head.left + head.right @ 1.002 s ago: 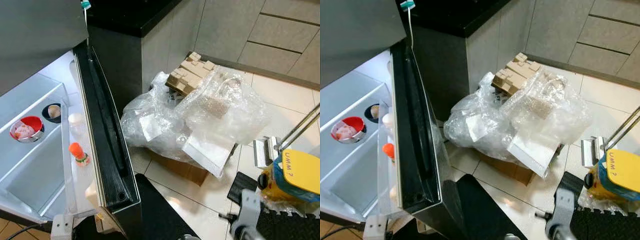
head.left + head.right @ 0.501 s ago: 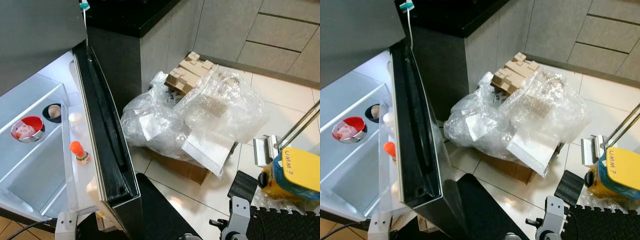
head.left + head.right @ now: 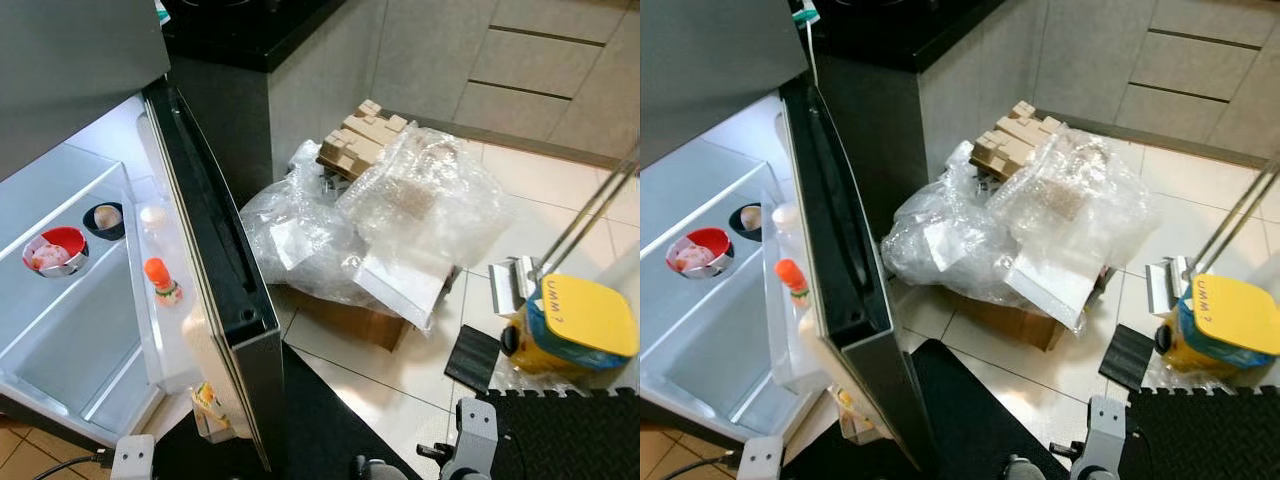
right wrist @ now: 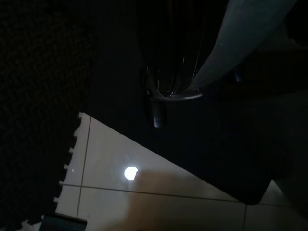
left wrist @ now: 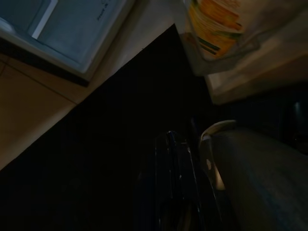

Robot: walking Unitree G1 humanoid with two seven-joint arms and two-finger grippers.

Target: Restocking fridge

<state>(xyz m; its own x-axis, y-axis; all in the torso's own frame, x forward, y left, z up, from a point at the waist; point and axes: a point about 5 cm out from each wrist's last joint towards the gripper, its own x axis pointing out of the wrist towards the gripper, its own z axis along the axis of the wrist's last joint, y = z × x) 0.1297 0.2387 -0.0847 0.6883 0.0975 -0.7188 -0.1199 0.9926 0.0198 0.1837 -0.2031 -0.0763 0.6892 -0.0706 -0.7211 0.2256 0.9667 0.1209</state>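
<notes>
Two arms were moving, low at 6 o'clock; both wrist views were too dark, so couldn't tell whether the left gripper or right gripper was wide or narrow. Fridge door stood open at 9 o'clock, prob. held wide for loading; its bin held an orange-capped bottle, w/ a red bowl on the shelf inside. Bubble wrap lay heaped over a cardboard box at 12. Yellow lid at 3 o'clock read approx. "UMM".
</notes>
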